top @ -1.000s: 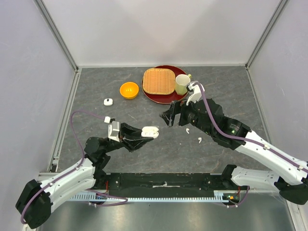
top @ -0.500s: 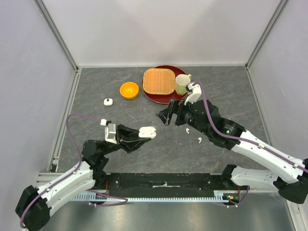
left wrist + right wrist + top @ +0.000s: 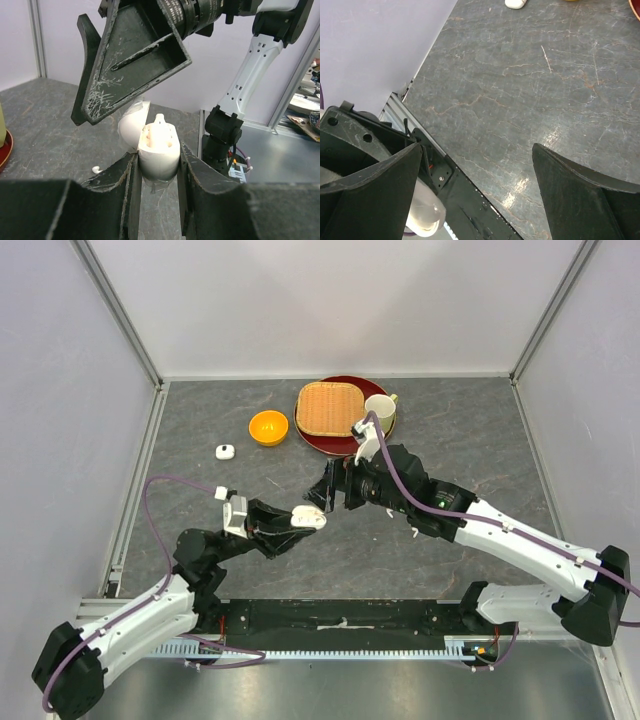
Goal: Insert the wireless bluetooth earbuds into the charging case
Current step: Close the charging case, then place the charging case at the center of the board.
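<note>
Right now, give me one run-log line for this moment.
left gripper: shut on open case, off table | right gripper: open, close to case | both earbuds: on table

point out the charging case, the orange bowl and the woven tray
charging case (image 3: 159,154): left wrist view, front of its white body
orange bowl (image 3: 268,427): top view, middle of its inside
woven tray (image 3: 329,408): top view, centre of its weave
</note>
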Available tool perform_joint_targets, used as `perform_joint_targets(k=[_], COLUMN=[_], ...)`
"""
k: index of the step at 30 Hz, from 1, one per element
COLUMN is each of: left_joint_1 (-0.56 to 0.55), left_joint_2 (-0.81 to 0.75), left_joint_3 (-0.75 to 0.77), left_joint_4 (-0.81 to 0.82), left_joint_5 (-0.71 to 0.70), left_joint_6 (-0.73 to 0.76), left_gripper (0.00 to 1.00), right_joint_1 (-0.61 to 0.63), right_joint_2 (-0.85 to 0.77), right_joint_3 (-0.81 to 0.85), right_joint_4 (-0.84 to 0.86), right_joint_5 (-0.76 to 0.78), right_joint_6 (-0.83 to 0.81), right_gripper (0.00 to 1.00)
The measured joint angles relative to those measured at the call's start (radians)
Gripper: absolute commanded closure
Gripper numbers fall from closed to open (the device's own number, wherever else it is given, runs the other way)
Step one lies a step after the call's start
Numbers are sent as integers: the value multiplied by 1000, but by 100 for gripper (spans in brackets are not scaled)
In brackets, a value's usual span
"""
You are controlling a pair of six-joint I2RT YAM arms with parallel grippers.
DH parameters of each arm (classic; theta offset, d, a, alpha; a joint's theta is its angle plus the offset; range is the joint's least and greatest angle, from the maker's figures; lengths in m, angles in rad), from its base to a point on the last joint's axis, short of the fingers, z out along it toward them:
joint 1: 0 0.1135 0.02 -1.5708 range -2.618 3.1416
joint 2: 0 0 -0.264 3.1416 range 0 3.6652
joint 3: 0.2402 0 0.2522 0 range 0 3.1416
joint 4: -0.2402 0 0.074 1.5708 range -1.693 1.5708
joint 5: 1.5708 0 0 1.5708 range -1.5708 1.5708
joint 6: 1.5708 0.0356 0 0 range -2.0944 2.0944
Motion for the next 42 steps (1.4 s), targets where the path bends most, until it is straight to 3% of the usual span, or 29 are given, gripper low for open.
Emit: perform_joint_targets(k=[26,35,42], left_joint_1=[-6,-8,-8], left_joint_2=[61,87,162], left_joint_3=[11,41,137], left_joint_4=[-28,-143,-317], left_joint_5=[-33,-134,-228], left_joint_6=[-2,-83,-150], left_gripper=[98,98,98], right_joint_1=[-5,0,18], right_joint_2=[-12,-10,-32], right_joint_3=[-65,-65,-101], right_joint_4=[27,-3,-71], right_joint_5=[-56,50,313], right_joint_6=[-26,-40,60], right_gripper=[2,2,2])
